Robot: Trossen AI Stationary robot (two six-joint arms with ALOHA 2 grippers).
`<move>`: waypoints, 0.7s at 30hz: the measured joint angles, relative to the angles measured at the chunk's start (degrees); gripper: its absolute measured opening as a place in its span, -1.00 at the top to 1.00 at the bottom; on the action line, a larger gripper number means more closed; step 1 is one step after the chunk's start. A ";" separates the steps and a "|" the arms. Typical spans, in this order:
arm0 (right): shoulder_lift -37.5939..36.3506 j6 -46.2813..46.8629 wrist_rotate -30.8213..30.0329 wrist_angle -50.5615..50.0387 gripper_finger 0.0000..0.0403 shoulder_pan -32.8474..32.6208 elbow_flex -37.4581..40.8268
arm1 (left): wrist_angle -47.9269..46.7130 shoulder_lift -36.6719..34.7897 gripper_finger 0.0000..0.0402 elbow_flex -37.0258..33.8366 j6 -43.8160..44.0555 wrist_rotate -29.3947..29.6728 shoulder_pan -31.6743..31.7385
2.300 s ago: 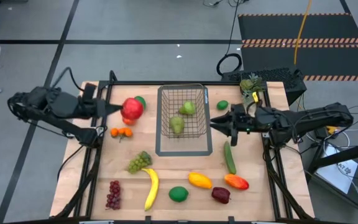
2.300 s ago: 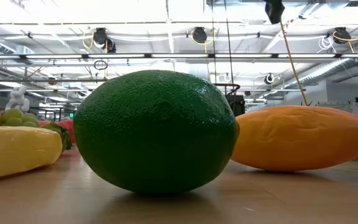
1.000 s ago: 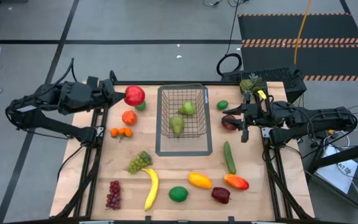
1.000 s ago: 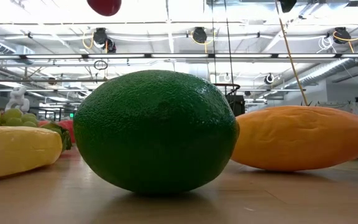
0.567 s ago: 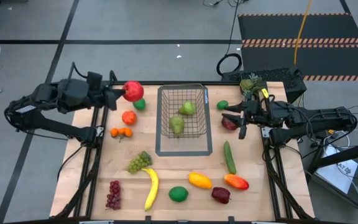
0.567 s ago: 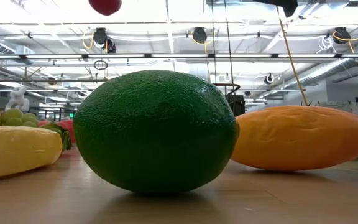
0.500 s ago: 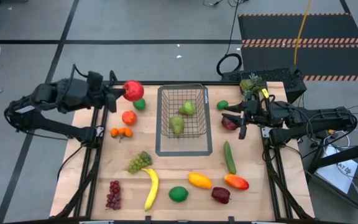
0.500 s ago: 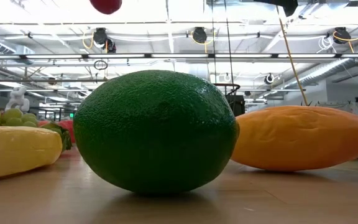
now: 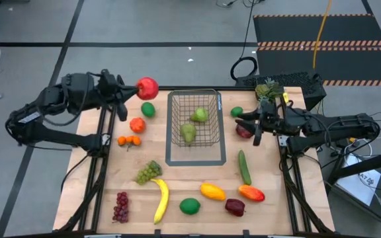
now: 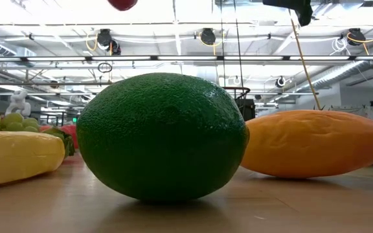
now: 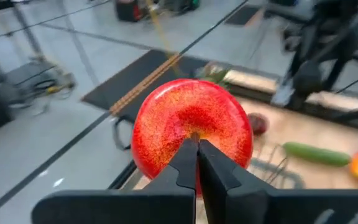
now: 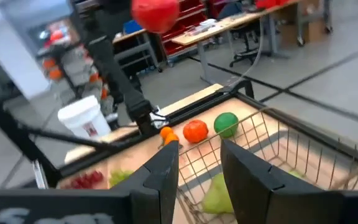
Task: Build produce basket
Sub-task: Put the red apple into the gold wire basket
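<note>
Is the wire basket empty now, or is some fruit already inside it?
Not empty. The basket holds two green pears; nothing else shows inside.

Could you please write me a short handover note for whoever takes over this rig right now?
Left gripper: shut on the red apple, held in the air above the table's far left edge, beside the basket.
Right gripper: part open, empty, hovering just right of the basket over a dark red fruit.
Done: two green pears in the basket.
Left: the apple, then what lies on the table: limes, oranges, grapes, banana, mangoes, cucumber, two dark red fruits.
</note>
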State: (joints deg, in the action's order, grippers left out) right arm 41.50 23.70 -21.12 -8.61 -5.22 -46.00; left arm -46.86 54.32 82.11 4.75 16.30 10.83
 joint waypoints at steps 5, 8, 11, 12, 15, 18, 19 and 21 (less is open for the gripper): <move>0.44 4.14 -3.43 0.65 0.43 -0.02 0.00 | 15.20 3.25 0.99 0.02 2.02 -9.38 4.95; 0.62 4.50 -6.06 0.66 0.43 -0.04 0.01 | 24.31 6.63 0.99 0.02 3.36 -12.92 7.66; 0.61 5.76 -8.82 1.12 0.43 -0.04 0.02 | 30.24 10.79 0.99 0.04 7.14 -17.28 10.73; 0.59 5.57 -9.08 1.03 0.43 -0.02 0.02 | 31.39 12.26 0.99 0.04 8.13 -18.90 11.57; 0.61 5.25 -9.02 -0.48 0.43 -0.04 0.03 | 34.36 16.81 0.99 0.04 12.30 -22.90 13.34; 0.61 5.78 -8.94 -1.52 0.43 -0.04 0.04 | 35.02 20.41 0.99 0.03 15.49 -24.19 14.28; 0.58 5.70 -8.94 -1.88 0.43 -0.04 0.04 | 35.00 21.45 0.99 0.04 15.55 -24.17 14.43; 0.58 5.67 -8.90 -3.37 0.43 -0.04 0.04 | 34.55 23.40 0.99 0.07 15.53 -23.83 14.92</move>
State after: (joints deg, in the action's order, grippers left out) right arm 42.09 29.36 -30.02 -11.98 -5.26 -45.95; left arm -12.31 77.72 82.17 20.28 -7.54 25.75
